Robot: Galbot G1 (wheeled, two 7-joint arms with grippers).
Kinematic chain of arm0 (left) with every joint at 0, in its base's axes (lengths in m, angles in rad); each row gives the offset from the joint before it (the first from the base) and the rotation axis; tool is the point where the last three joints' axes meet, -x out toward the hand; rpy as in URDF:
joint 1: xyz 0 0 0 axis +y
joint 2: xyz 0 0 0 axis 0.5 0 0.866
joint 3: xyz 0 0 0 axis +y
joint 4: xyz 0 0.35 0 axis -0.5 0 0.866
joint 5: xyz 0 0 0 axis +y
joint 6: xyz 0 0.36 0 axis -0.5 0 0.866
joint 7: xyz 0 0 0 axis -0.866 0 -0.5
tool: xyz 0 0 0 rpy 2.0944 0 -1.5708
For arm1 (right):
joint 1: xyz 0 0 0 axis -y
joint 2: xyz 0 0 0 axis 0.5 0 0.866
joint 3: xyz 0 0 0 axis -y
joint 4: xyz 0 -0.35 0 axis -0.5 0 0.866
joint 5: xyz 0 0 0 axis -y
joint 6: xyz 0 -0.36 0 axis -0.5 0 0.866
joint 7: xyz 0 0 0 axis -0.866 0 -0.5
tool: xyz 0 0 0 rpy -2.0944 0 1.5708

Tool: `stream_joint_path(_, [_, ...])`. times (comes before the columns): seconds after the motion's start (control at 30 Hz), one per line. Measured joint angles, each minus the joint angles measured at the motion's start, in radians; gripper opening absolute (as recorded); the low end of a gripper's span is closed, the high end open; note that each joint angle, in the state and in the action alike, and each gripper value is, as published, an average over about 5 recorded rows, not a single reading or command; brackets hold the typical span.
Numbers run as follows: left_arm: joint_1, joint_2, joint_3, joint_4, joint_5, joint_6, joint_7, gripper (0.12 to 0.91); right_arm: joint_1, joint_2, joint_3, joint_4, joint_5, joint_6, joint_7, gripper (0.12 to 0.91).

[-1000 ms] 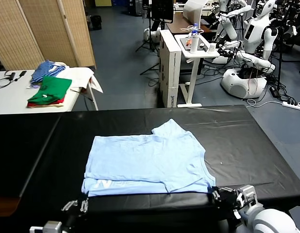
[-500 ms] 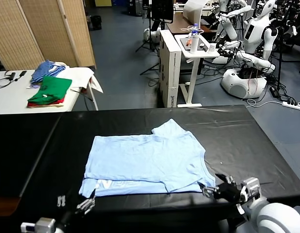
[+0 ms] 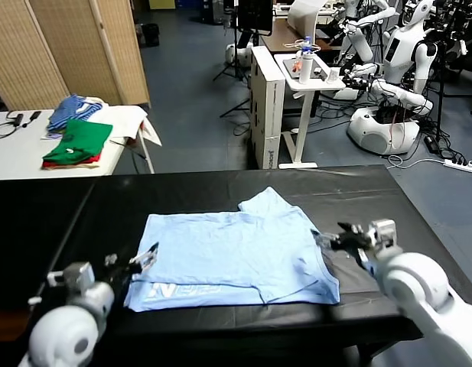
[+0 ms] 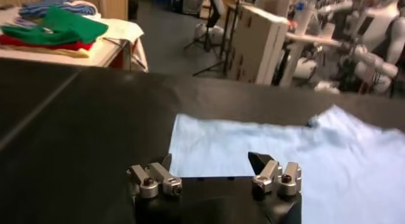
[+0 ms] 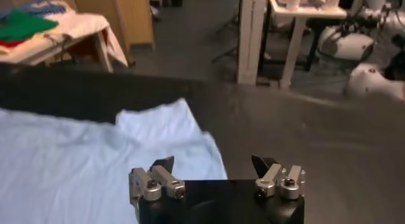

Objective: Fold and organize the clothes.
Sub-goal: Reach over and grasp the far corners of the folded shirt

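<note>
I read one fold as done: shirt lies flat mid-bench, near hem doubled up, logo showing, though its layers are hard to count; left gripper and right gripper flank it, released, empty; side folds remain.

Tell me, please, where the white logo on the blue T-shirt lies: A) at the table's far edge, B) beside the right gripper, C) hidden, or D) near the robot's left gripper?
D: the white logo sits on the T-shirt corner nearest the left gripper.
</note>
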Motion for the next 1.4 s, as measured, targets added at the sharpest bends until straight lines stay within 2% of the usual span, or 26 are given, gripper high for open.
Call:
stream_joint_path(0.23, [-0.164,-0.013,0.089,0.178,0.024,0.003,0.014,0.907,0.097,0.076,-0.058,-0.139,-0.032,0.000,-0.039,0.907])
stream_joint_path(0.43, [-0.238,-0.011,0.127,0.273,0.020,0.027,0.017,0.907,0.153,0.124,-0.097,-0.244,-0.066,0.000,-0.070,0.907])
stream_joint_path(0.8, [-0.257,-0.016,0.122,0.360,0.016,0.038,0.015,0.907,0.189,0.162,-0.130,-0.334,-0.093,0.003,-0.101,0.907])
stream_joint_path(1.07, [-0.248,-0.025,0.110,0.377,0.005,0.040,0.018,0.907,0.215,0.191,-0.144,-0.390,-0.110,0.028,-0.119,0.903])
stream_joint_path(1.13, [-0.244,-0.026,0.110,0.376,0.006,0.040,0.018,0.907,0.219,0.194,-0.146,-0.400,-0.115,0.030,-0.122,0.879])
stream_joint_path(1.27, [-0.235,-0.024,0.110,0.369,0.006,0.042,0.019,0.892,0.222,0.195,-0.150,-0.407,-0.118,0.032,-0.125,0.761])
stream_joint_path(1.4, [-0.232,-0.023,0.110,0.365,0.007,0.044,0.019,0.800,0.223,0.195,-0.151,-0.412,-0.118,0.033,-0.125,0.636])
